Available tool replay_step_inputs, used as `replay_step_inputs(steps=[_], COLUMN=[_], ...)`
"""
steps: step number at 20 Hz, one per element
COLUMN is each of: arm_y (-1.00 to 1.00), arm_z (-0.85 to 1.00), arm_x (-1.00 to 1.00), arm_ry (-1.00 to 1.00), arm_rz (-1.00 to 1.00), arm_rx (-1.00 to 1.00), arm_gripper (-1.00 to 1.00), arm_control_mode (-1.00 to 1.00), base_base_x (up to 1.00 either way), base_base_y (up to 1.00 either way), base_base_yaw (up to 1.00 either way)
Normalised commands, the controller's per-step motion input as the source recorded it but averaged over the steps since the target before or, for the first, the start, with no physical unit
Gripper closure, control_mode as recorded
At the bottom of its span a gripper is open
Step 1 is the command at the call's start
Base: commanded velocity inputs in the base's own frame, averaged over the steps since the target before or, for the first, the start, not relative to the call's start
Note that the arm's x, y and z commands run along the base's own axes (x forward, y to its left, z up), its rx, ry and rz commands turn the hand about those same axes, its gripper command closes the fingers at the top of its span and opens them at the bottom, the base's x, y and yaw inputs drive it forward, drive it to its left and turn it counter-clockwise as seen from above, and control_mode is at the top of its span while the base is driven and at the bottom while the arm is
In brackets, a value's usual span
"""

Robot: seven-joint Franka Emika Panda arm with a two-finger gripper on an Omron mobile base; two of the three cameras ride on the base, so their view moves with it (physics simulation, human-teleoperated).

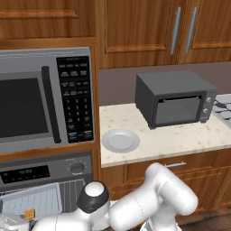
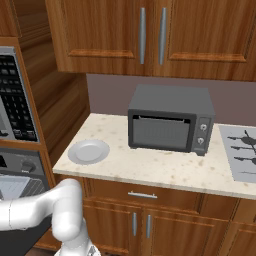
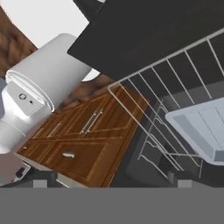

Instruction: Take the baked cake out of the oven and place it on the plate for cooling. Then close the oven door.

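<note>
The oven (image 1: 49,171) below the microwave stands open, and its wire rack carries a pale tray (image 1: 31,200). The cake (image 1: 30,213), a tiny golden-brown cube, sits at the tray's front edge. On the counter to the right lies the round pale plate (image 1: 120,140) (image 2: 88,151), with nothing on it. My arm reaches low and left toward the oven's opening. In the hand view my gripper (image 3: 111,181) is open and holds nothing, with the wire rack (image 3: 148,109) and the tray (image 3: 203,131) just ahead. A wide dark panel (image 3: 153,35) beside the rack looks like the lowered oven door.
A microwave (image 1: 40,101) with a keypad sits above the oven. A dark toaster oven (image 1: 173,99) (image 2: 170,122) stands on the counter right of the plate, and a stovetop (image 2: 242,150) lies further right. Wooden cabinets hang above and below the counter.
</note>
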Motion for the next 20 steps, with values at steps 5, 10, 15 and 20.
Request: replay_step_inputs(steps=[5,10,15,20], arm_y=[-0.44,-0.35,-0.35,-0.35], arm_z=[0.0,-0.09,-0.15,-0.13], arm_x=[0.07,0.21,0.3,0.18], arm_ry=[0.01,0.03,0.12,0.17], arm_rz=[0.27,0.26,0.2,0.25], arm_rx=[0.2,0.17,0.2,0.21], arm_gripper=[-1.0,-1.0,-1.0,-1.0], arm_control_mode=[-1.0,-1.0,-1.0,-1.0], base_base_x=[0.0,0.0,0.0,0.0], base_base_y=[0.0,0.0,0.0,0.0], base_base_yaw=[0.0,0.0,0.0,0.0])
